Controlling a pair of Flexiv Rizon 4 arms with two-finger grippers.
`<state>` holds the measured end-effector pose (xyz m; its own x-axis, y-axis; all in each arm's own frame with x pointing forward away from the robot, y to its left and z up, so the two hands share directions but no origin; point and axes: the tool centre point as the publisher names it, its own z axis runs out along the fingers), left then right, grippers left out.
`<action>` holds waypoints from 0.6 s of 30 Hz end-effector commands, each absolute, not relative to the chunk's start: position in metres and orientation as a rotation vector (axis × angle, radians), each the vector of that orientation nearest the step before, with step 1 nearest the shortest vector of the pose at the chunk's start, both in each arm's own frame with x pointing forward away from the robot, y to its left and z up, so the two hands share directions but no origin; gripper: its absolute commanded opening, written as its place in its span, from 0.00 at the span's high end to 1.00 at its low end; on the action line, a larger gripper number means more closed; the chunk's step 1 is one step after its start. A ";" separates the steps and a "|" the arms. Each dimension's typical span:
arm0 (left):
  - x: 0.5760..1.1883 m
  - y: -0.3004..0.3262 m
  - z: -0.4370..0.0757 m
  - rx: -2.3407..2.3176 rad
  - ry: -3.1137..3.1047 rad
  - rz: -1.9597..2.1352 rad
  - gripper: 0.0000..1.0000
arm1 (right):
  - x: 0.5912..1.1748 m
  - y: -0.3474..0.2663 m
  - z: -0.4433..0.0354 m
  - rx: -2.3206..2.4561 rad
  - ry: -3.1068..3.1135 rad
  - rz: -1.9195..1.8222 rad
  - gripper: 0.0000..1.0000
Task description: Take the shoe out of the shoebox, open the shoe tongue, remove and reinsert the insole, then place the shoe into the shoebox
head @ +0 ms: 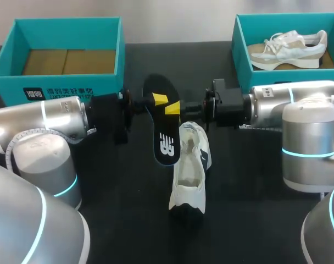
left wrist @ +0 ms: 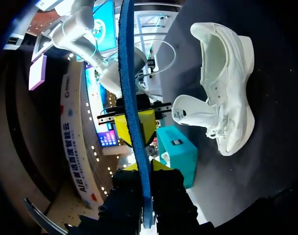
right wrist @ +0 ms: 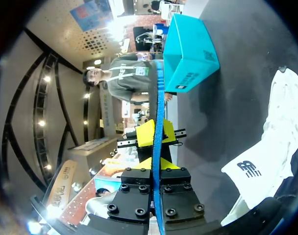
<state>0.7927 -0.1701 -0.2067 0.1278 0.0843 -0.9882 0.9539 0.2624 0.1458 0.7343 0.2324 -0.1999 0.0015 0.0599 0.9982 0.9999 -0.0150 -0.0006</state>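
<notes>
Left gripper (left wrist: pixel 145 169) clamped on insole (head: pixel 164 137), one finger per face. Right gripper (right wrist: pixel 158 164) gripped same insole from opposite edge, tips facing. Shoe (head: pixel 191 165) lay on table (head: pixel 255 209) just below grippers, tongue folded out.

Head cam sat up high at the back, looking down over the whole table (head: pixel 255 187). The two wrist cams faced each other, really close, both edge-on to the insole (left wrist: pixel 132 98), and both caught the white shoe (left wrist: pixel 227 88) beside it.
</notes>
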 end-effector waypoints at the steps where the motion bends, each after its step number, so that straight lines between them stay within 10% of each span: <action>1: 0.792 -0.172 -0.208 1.111 1.269 -0.870 1.00 | 0.733 0.234 -0.200 -1.268 -1.245 -1.192 1.00; 11: 0.793 -0.172 -0.208 1.114 1.261 -0.869 1.00 | 0.734 0.234 -0.199 -1.265 -1.242 -1.193 1.00; 13: 0.792 -0.171 -0.207 1.115 1.261 -0.870 1.00 | 0.735 0.233 -0.199 -1.253 -1.250 -1.213 0.48; 14: 0.791 -0.171 -0.207 1.116 1.261 -0.870 1.00 | 0.735 0.233 -0.199 -1.249 -1.253 -1.218 0.00; 18: 0.788 -0.168 -0.206 1.125 1.267 -0.869 1.00 | 0.734 0.229 -0.199 -1.217 -1.284 -1.247 0.00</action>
